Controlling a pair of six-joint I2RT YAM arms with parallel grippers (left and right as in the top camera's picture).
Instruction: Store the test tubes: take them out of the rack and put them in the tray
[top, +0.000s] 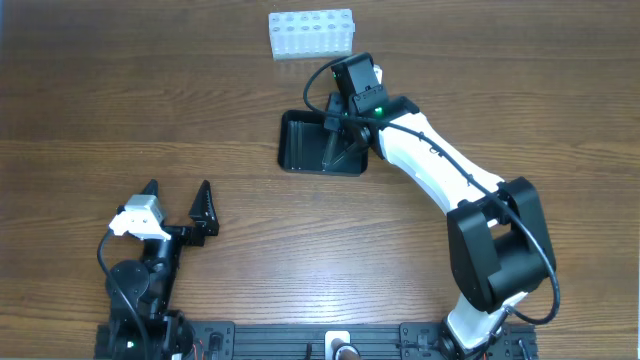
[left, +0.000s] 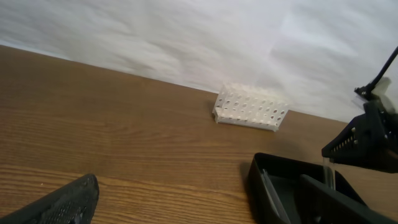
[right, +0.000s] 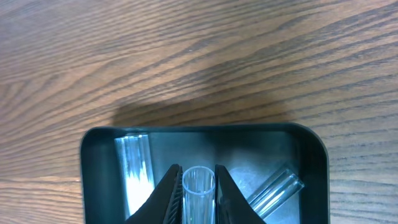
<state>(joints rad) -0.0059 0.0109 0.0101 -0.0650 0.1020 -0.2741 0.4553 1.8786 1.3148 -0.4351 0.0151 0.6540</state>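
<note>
While right fingers (right: 166, 198) pinch clear test tube (right: 198, 188) over black tray (right: 186, 129), left fingers (top: 205, 208) wide.

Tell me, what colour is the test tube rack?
The rack is white, dotted with rows of small holes; the left wrist view shows it best.

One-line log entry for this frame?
right gripper: shut on test tube over tray | left gripper: open, empty | tray: two more tubes inside

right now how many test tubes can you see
3: one test tube lies along a tray wall, one lies slanted at the opposite side, one stands gripped in the right gripper over the tray. The rack may hide more.
</note>
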